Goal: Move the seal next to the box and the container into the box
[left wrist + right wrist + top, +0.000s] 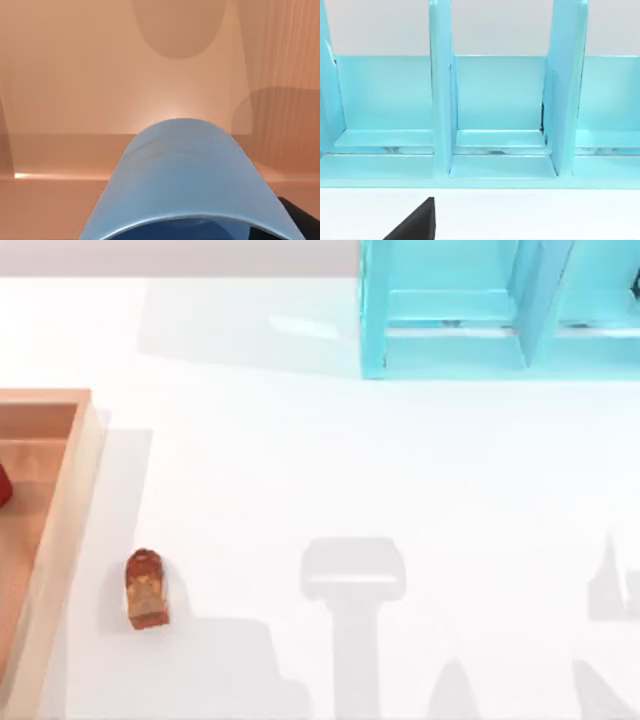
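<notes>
No text, label, brand, number or sign can be read in any of the views. The seal (146,589) has mottled orange markings, but they form no letters. The box (62,508), the blue container (182,180), the turquoise cabinet (470,310) and the white tabletop (350,460) have plain surfaces with no writing on them

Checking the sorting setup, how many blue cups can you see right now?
1. The blue cup is over the box's orange-brown floor, seen close up in the left wrist view. More could be hidden beyond the top view's left edge.
</notes>
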